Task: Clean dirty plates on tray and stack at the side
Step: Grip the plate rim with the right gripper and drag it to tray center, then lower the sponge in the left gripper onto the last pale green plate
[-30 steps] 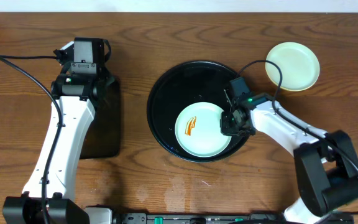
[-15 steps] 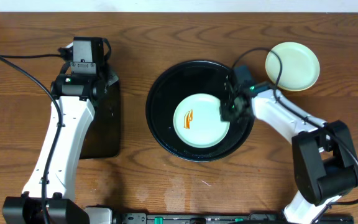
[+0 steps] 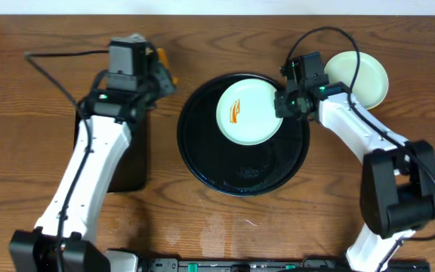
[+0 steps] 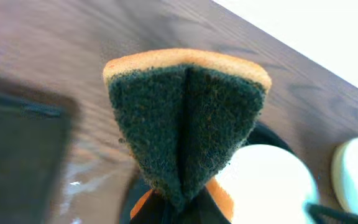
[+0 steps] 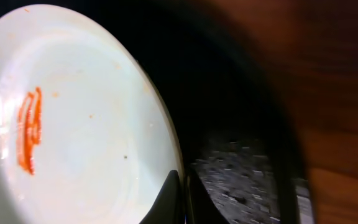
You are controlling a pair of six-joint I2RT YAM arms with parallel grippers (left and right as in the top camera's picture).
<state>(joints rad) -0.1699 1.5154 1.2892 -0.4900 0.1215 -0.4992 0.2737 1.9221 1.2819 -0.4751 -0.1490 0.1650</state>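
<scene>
A pale mint-blue plate (image 3: 249, 112) with an orange smear lies over the far part of the round black tray (image 3: 232, 170). My right gripper (image 3: 284, 104) is shut on its right rim; the wrist view shows the plate (image 5: 73, 124), the smear and my fingers (image 5: 182, 193) pinching the edge. A pale yellow plate (image 3: 358, 78) sits on the table right of the tray. My left gripper (image 3: 155, 74) is shut on a folded sponge (image 4: 188, 118), green scouring side out, orange behind, held left of the tray. A third plate is not in view.
A rectangular black tray (image 3: 123, 151) lies on the left under my left arm. The wooden table (image 3: 217, 227) extends toward the front. Cables loop over the table at the far left and above the right arm.
My right gripper has dragged the smeared plate from the tray's front middle to its far edge. My left arm has swung right, bringing the sponge toward the tray.
</scene>
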